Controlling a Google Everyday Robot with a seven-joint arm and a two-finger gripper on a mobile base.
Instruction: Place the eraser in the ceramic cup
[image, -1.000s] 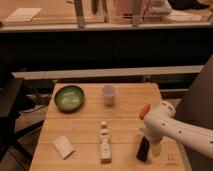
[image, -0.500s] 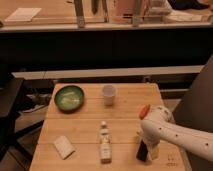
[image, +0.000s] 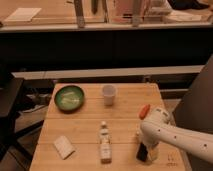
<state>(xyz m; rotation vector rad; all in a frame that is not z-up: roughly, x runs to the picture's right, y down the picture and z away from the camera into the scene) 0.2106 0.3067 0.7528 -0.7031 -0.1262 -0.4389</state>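
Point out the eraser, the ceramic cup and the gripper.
eraser (image: 142, 153), camera view, its dark visible side
ceramic cup (image: 108, 95), camera view, middle of its white wall
gripper (image: 148, 151), camera view, midway between fingertips, down at the eraser

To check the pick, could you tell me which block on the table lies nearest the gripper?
The black eraser, at the front right, right by the gripper; the flat white block lies far off at front left.

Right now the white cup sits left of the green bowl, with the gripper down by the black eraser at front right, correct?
No. The camera view shows the cup right of the green bowl; the gripper is indeed down by the black eraser at front right.
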